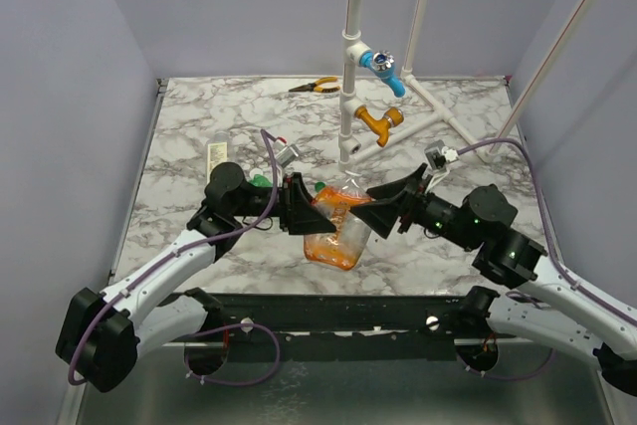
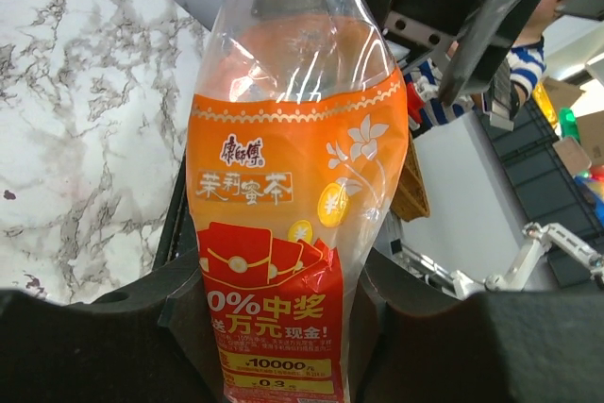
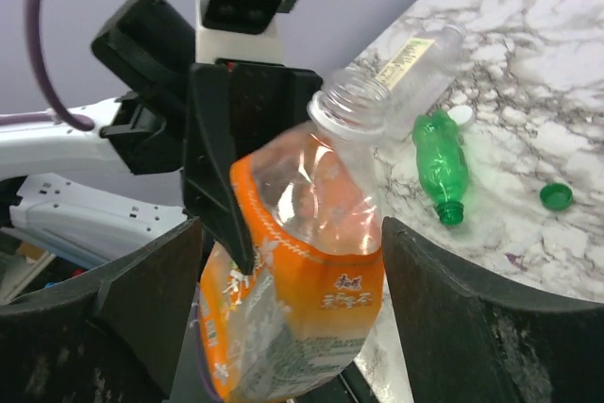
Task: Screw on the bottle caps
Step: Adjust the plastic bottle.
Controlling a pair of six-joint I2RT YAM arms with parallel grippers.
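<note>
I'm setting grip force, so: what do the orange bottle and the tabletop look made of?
The orange bottle: thin, clear, glossy plastic, going by its see-through, dented walls; its orange label looks like printed film. The tabletop: smooth, marble-patterned; stone or laminate, I cannot tell.

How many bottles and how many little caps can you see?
Bottles: 3 (orange bottle, green bottle, clear bottle)
Caps: 2 (green cap, white cap)
Total: 5
</note>
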